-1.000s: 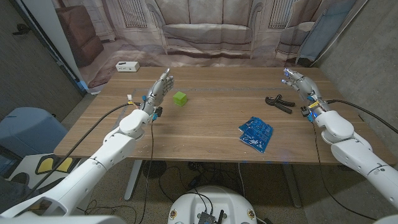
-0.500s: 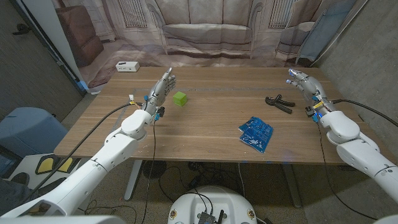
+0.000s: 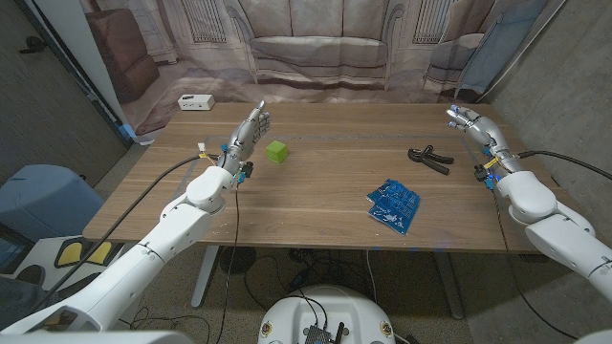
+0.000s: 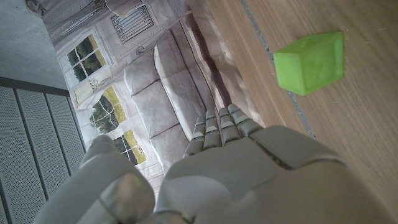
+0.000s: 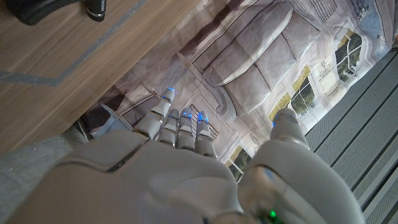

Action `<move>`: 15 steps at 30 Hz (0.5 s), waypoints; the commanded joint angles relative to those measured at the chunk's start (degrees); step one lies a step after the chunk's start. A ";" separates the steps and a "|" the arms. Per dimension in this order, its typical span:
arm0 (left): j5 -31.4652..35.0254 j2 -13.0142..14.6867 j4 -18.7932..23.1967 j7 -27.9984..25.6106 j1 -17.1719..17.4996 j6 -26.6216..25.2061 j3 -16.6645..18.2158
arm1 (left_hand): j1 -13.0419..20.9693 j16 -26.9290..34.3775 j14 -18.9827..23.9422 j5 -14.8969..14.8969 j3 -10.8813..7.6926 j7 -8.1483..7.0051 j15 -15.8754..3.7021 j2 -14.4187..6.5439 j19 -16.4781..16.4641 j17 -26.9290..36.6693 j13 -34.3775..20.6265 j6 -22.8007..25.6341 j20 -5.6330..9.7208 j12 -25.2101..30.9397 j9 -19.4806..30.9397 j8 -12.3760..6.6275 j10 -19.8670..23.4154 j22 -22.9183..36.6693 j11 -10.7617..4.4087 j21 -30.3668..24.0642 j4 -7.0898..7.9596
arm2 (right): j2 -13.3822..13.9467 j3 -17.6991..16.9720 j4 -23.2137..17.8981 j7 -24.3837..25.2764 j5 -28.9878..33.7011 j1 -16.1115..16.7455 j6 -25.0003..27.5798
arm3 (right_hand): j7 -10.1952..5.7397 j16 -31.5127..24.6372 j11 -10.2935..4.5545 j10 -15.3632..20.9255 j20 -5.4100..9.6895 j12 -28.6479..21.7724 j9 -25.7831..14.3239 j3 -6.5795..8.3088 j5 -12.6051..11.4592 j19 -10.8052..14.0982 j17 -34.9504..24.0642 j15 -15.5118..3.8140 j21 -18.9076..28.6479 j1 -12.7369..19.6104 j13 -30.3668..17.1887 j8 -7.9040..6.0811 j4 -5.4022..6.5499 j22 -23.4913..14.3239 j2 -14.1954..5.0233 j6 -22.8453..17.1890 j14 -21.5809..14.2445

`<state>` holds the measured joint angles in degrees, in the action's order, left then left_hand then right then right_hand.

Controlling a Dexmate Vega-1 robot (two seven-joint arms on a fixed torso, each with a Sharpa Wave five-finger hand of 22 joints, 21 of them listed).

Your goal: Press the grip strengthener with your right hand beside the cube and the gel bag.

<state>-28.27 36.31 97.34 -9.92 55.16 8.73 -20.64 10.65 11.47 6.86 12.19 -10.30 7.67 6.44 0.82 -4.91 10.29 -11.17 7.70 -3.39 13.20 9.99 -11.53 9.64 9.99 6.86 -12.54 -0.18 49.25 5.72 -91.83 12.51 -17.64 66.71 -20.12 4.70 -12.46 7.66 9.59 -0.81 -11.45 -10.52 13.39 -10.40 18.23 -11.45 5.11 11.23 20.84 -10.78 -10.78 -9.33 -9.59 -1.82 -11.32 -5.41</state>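
The black grip strengthener [image 3: 429,158] lies on the table's right side, its handle ends showing as black shapes [image 5: 59,9] in the right wrist view. My right hand [image 3: 474,128] is raised at the far right edge, to the right of the strengthener and apart from it, fingers straight and holding nothing [image 5: 180,127]. A green cube [image 3: 277,151] sits left of centre, also seen as the cube [image 4: 311,62]. My left hand [image 3: 247,136] stands upright just left of the cube, fingers together and straight, holding nothing. The blue gel bag [image 3: 393,204] lies near the front, right of centre.
A small white box [image 3: 195,102] sits at the table's far left corner. A printed backdrop of a sofa hangs behind the table [image 3: 316,186]. Cables run along both forearms.
My right hand has drifted to the right and slightly back, farther from the grip strengthener. The left hand, cube and gel bag stay where they were.
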 commanded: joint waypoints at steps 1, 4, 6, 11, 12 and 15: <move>1.03 -0.18 -0.03 -0.07 -0.91 -0.30 -0.50 | 0.74 0.06 0.59 -0.30 -0.18 0.07 -0.13 -0.05 -0.19 0.05 -0.20 0.54 -0.13 0.10 0.23 0.07 0.30 0.20 0.03 0.17 -0.17 | 1.55 -1.12 -2.85 4.34 6.34 1.90 3.58 | 0.02 0.27 -0.29 0.25 0.23 0.11 -0.18 0.56 -0.07 0.78 -0.18 -0.46 0.18 0.96 -0.30 0.12 -0.05 -0.19 0.02 -0.01 -0.66; 1.13 -0.33 -0.19 -0.06 -1.09 -0.33 -0.62 | 0.76 0.06 0.67 -0.31 -0.17 0.08 -0.14 -0.07 -0.18 0.06 -0.20 0.55 -0.15 0.08 0.23 0.09 0.30 0.21 -0.01 0.20 -0.19 | 1.70 -1.02 -3.20 5.53 8.19 2.10 4.77 | 0.15 0.03 -0.26 0.69 0.19 -0.06 -0.18 0.63 -0.04 1.46 -0.17 -0.66 0.38 1.26 -0.31 -0.06 -0.06 -0.19 0.09 -0.29 -1.41; 1.21 -0.43 -0.29 -0.11 -1.10 -0.15 -0.62 | 0.77 0.05 0.70 -0.32 -0.17 0.04 -0.11 -0.08 -0.19 0.06 -0.20 0.64 -0.17 0.08 0.24 0.08 0.35 0.21 -0.02 0.22 -0.21 | 1.89 -1.05 -3.65 6.27 9.35 2.34 5.59 | 0.27 0.04 -0.18 0.72 0.25 -0.06 -0.19 0.63 -0.03 1.72 -0.17 -0.59 0.45 1.34 -0.31 -0.17 -0.06 -0.19 0.13 -0.54 -1.41; 1.39 -0.63 -0.48 -0.30 -1.03 0.19 -0.62 | 0.79 0.03 0.77 -0.34 -0.16 0.04 -0.14 -0.11 -0.22 0.06 -0.19 0.65 -0.16 0.07 0.24 0.13 0.41 0.21 -0.05 0.26 -0.24 | 1.94 -1.05 -4.57 8.50 12.45 2.63 6.94 | 0.39 0.06 -0.19 1.02 0.40 -0.17 -0.19 0.65 0.01 1.92 -0.19 -0.69 0.46 1.51 -0.32 -0.34 -0.03 -0.20 0.20 -0.93 -1.47; 1.41 -0.70 -0.56 -0.31 -1.01 0.30 -0.63 | 0.80 0.01 0.77 -0.35 -0.15 0.02 -0.17 -0.12 -0.22 0.06 -0.19 0.65 -0.16 0.07 0.24 0.14 0.43 0.21 -0.10 0.28 -0.25 | 2.01 -1.06 -4.74 8.69 12.85 2.67 7.22 | 0.37 0.06 -0.19 1.06 0.40 -0.18 -0.19 0.65 0.01 1.94 -0.19 -0.69 0.46 1.52 -0.32 -0.35 -0.03 -0.20 0.21 -0.95 -1.47; 1.42 -0.88 -0.86 -0.26 -0.99 0.57 -0.68 | 0.82 -0.01 0.82 -0.36 -0.15 0.06 -0.17 -0.15 -0.21 0.06 -0.18 0.72 -0.19 0.05 0.24 0.15 0.46 0.21 -0.03 0.32 -0.27 | 2.39 -1.10 -5.38 8.93 13.87 2.85 8.21 | 0.30 0.08 -0.22 1.13 0.35 -0.20 -0.19 0.66 0.02 1.90 -0.19 -0.73 0.42 1.60 -0.32 -0.37 -0.02 -0.21 0.25 -1.00 -1.46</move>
<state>-27.20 35.91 97.14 -10.05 54.32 8.75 -21.13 10.65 11.47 7.08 11.85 -10.30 7.55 6.23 0.82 -4.91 10.28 -11.18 7.81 -3.39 13.20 9.99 -11.53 9.63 9.99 6.86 -12.20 -0.18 50.84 4.85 -95.14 18.45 -8.85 68.72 -15.08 5.23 -12.46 7.47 10.26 -0.42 -11.47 -10.52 13.55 -10.40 19.88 -11.45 4.40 11.52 21.82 -10.78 -10.78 -9.49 -9.60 -1.45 -11.87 -6.56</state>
